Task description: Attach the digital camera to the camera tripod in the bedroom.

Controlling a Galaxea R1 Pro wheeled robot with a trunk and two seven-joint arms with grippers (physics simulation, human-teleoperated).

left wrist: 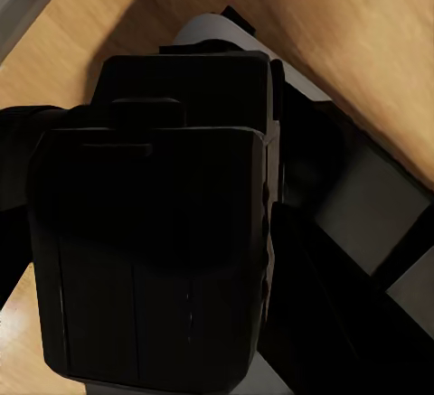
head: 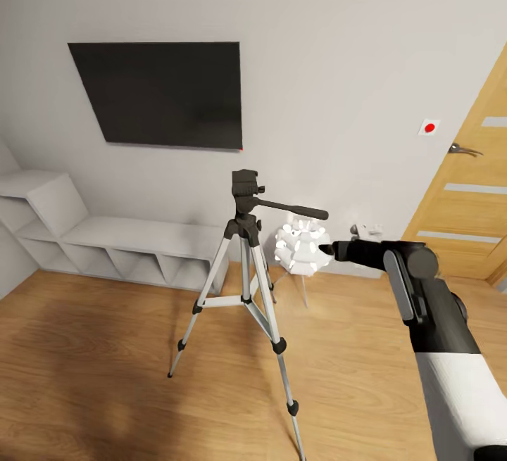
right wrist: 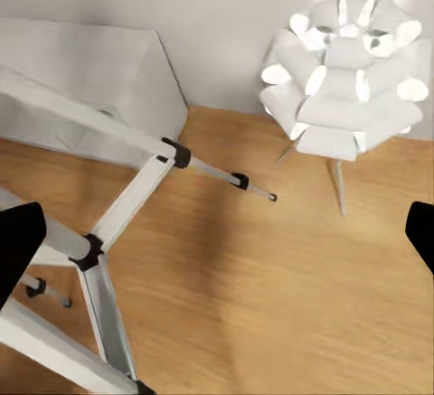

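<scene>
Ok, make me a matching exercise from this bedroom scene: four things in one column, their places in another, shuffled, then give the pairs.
Things:
1. camera tripod
2. TV
3. white lamp
4. wooden door

Places:
A. mounted on the pale wall
B. at the right edge of the head view
C. standing on the wood floor in the middle, legs spread
D. on thin legs by the wall, behind the tripod's pan handle

Pairs: 1-C, 2-A, 3-D, 4-B
</scene>
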